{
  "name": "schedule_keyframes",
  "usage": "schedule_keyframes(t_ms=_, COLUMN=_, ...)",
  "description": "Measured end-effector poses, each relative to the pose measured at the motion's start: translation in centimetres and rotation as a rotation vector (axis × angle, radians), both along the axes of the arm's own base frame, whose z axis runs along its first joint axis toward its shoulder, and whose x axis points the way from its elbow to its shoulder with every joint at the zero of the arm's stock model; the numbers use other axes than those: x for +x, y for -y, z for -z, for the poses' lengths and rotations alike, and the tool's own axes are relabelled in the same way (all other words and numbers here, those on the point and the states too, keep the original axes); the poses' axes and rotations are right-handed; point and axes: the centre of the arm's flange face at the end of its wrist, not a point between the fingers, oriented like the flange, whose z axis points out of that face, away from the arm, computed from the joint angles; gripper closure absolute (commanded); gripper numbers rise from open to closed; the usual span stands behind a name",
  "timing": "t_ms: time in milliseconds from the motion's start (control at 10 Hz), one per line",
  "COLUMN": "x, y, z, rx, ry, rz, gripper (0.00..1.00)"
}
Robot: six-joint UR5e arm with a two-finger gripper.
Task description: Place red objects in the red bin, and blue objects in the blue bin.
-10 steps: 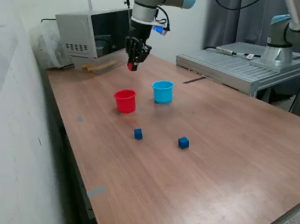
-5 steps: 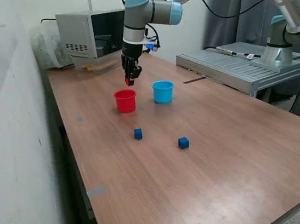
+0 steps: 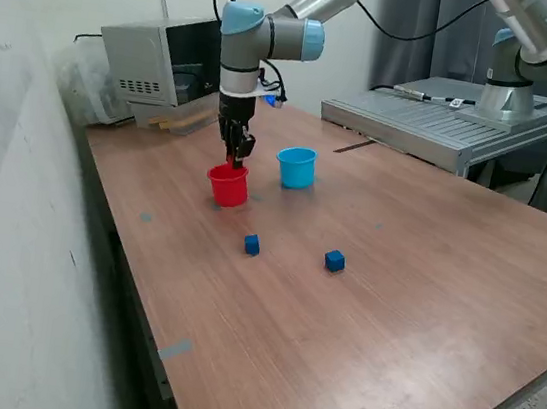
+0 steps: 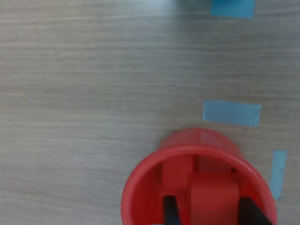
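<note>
My table (image 3: 424, 285) is a wide brown wood-grain top, and short strips of blue tape (image 4: 231, 113) are stuck to it around the red cup (image 3: 228, 184). At the far left edge a grey microwave-like box (image 3: 166, 64) stands against the pale wall, and at the far right a second arm (image 3: 536, 48) is mounted on a grey metal bench (image 3: 436, 120) before a dark curtain. My gripper (image 3: 235, 154) hangs just above the red cup's mouth; in the wrist view my two dark fingers (image 4: 169, 211) are clamped on a red cube (image 4: 213, 201) inside the rim, and another red cube (image 4: 177, 171) lies in the cup behind it. The blue cup (image 3: 296, 167) stands just to the right of the red one, apart from it. Two blue cubes (image 3: 252, 245) (image 3: 335, 261) sit on the bare wood nearer the camera, well apart from each other. My fingertips and the near side of the red cup's rim are cut off at the wrist picture's edge, and the cup's floor is hidden by the cubes.
</note>
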Motion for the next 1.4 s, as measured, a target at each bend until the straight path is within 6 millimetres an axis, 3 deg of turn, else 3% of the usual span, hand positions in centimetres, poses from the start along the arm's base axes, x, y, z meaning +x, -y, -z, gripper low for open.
schedule_keyframes(t_ms=400, x=-0.1, y=-0.6, z=0.4, rx=0.003, ry=0.004, rz=0.001, gripper=0.00)
schedule_keyframes(t_ms=600, x=0.1, y=0.8, z=0.3, rx=0.005, ry=0.021, rz=-0.069, gripper=0.00)
schedule_keyframes(t_ms=800, x=1.2, y=5.4, z=-0.3, rx=0.011, ry=0.058, rz=-0.253, gripper=0.00)
schedule_keyframes(t_ms=1100, x=3.3, y=15.1, z=-1.6, rx=0.014, ry=0.102, rz=-0.534, gripper=0.00)
schedule_keyframes(t_ms=1400, x=4.7, y=21.9, z=-2.1, rx=-0.038, ry=0.095, rz=-0.580, gripper=0.00)
